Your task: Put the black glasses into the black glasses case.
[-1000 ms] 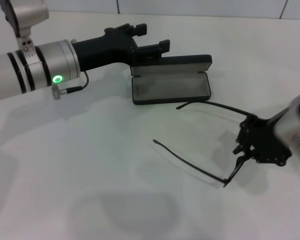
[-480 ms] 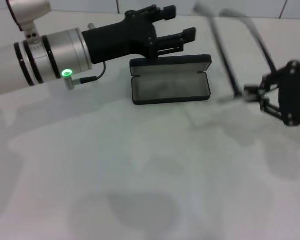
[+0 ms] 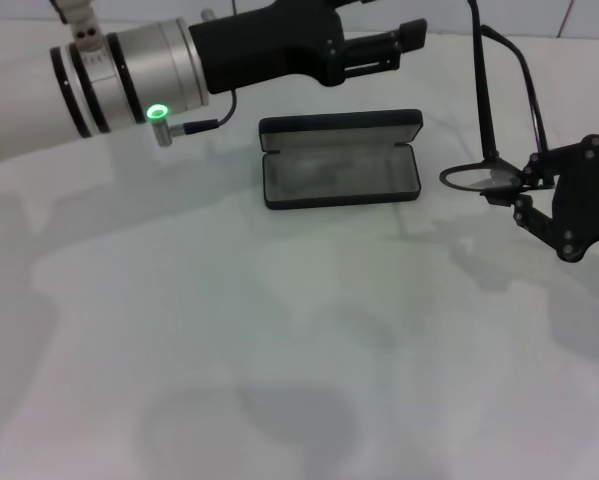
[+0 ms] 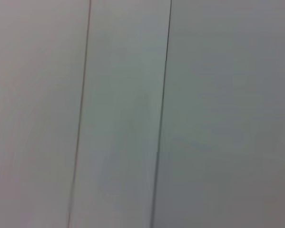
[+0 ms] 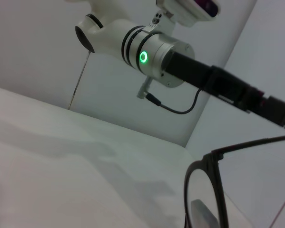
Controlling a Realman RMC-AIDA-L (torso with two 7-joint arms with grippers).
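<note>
The black glasses case lies open on the white table, grey lining up, lid hinged back on the far side. My right gripper is shut on the black glasses and holds them in the air to the right of the case, one lens toward the case and both temple arms pointing up. The frame also shows close up in the right wrist view. My left gripper is open and empty, hovering above and behind the case. The left wrist view shows neither the glasses nor the case.
The white table stretches in front of the case. A tiled wall runs behind it; the left wrist view shows only pale panels. My left arm reaches across the back.
My right gripper has lifted the glasses off the table and turned them so the temple arms point up. My left arm has risen and shifted right, away from the case's lid.
</note>
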